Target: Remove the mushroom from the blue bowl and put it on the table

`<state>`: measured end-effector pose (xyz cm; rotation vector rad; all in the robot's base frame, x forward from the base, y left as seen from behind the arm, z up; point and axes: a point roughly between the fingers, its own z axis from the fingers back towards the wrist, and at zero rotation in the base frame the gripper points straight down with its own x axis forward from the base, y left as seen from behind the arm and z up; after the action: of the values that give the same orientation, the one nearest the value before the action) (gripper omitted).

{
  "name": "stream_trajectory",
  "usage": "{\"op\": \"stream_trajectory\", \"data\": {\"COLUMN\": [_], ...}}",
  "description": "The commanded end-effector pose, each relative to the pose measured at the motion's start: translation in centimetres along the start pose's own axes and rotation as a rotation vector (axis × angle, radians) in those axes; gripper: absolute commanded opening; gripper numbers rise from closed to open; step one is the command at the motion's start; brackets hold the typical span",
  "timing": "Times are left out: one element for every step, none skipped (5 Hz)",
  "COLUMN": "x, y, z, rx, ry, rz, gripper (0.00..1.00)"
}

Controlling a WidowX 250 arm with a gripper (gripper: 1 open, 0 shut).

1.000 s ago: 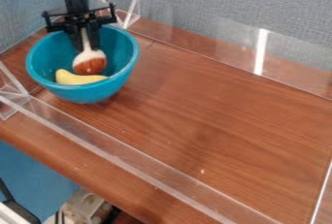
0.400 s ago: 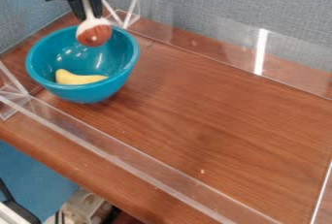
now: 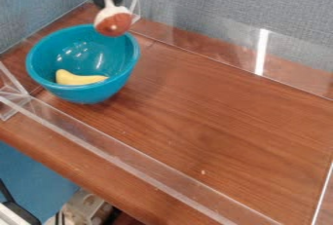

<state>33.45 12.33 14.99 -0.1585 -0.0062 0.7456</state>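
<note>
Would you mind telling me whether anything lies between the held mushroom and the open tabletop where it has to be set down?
Nothing visible does. The gripper holds the mushroom in the air above the far rim of the blue bowl, and the table to the right of the bowl is bare wood up to the clear acrylic walls.

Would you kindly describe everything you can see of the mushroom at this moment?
The mushroom is a small toy with a cream-white stem and a rounded reddish-brown cap that looks like smooth plastic. It hangs cap-down in the air, its stem gripped from above by the pincer, just past the far right rim of the blue bowl. It touches nothing but the pincer, clear of both bowl and table.
</note>
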Motion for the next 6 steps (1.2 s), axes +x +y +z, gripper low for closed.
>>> {"op": "stream_trajectory", "data": {"x": [-2.0,-3.2,-3.2,-3.9,-4.5,-5.2], "y": [-2.6,-4.0,-2.9,-3.1,-3.9,-4.7], "z": [3.5,2.4,1.4,0.9,0.5,-0.1], "rx": [-0.036,-0.019,0.003,0.009,0.011,0.013], "ry": [-0.089,-0.086,-0.097,-0.092,-0.084,-0.076], "rz": [-0.044,-0.062,-0.037,-0.015,-0.002,0.012], "gripper": [0.0,0.0,0.0,0.0,0.0,0.0]}}
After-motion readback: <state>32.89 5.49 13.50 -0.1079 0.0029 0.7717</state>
